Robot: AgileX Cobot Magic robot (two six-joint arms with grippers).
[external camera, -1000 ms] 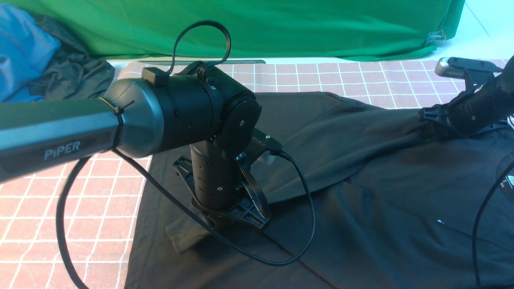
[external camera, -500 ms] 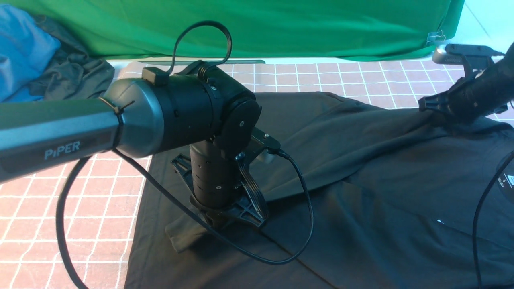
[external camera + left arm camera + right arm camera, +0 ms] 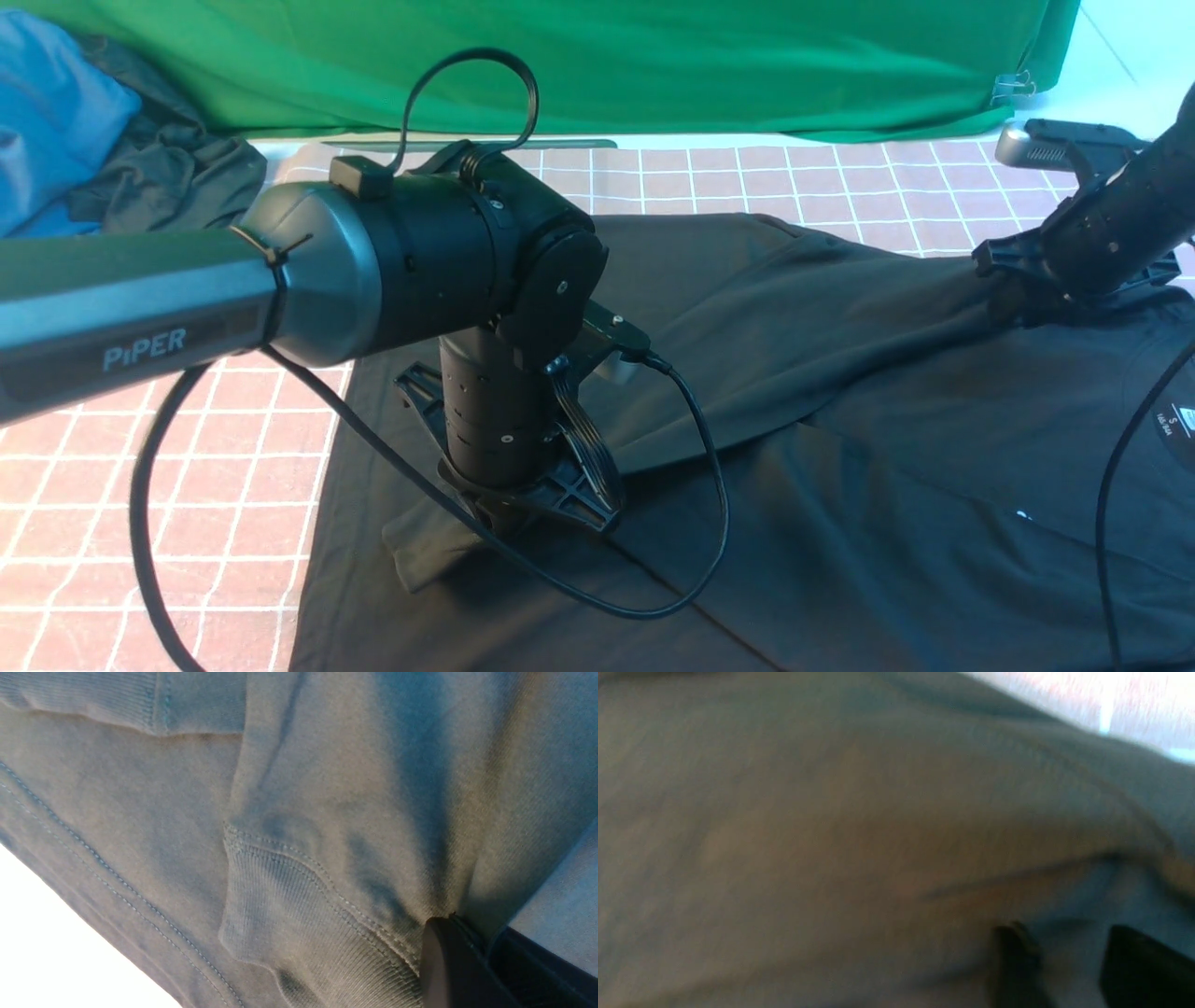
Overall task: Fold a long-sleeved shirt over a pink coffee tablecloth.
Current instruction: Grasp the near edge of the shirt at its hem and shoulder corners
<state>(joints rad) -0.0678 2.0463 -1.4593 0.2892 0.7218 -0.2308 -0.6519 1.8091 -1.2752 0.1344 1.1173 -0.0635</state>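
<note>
The black long-sleeved shirt [image 3: 840, 420] lies spread on the pink coffee tablecloth [image 3: 140, 467], its collar label [image 3: 1178, 420] at the right edge. My left gripper [image 3: 499, 523] points straight down at the near left part of the shirt. In the left wrist view it [image 3: 469, 931] is shut on a pinch of sleeve fabric beside the ribbed cuff [image 3: 289, 905]. My right gripper [image 3: 1013, 289] sits low at the far right, on the shoulder end of a sleeve ridge. Its two fingers [image 3: 1013, 956] stand apart in the blurred right wrist view, open [image 3: 1069, 947], with shirt fabric under the gap.
A bright green cloth [image 3: 653, 65] hangs along the back. A blue garment [image 3: 47, 112] and a dark grey garment [image 3: 168, 168] are bunched at the far left. The left arm's cable [image 3: 714, 523] loops over the shirt, and the right arm's cable [image 3: 1111, 523] hangs at the right.
The right gripper rose slightly with the shoulder fabric, then came back down, and the collar label shifted a little. The left arm and its hold on the sleeve stayed put.
</note>
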